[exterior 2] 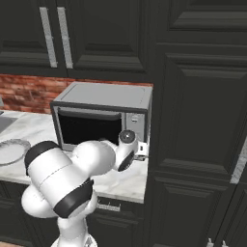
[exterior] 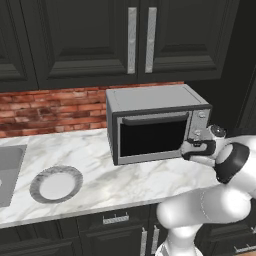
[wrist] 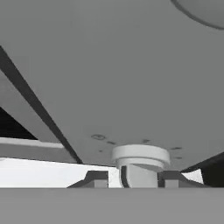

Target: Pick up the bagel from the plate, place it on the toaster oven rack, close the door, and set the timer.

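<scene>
Your gripper is open around a timer knob, fingers on either side, still to close so a wrist roll will turn it. Right ahead of it is the toaster oven's control panel, with another knob further along. Beside the hand, the door stands shut, which is why the bagel can't be seen; I'd judge it's on the rack inside. Well off to the far side, the plate sits bare on the counter.
</scene>
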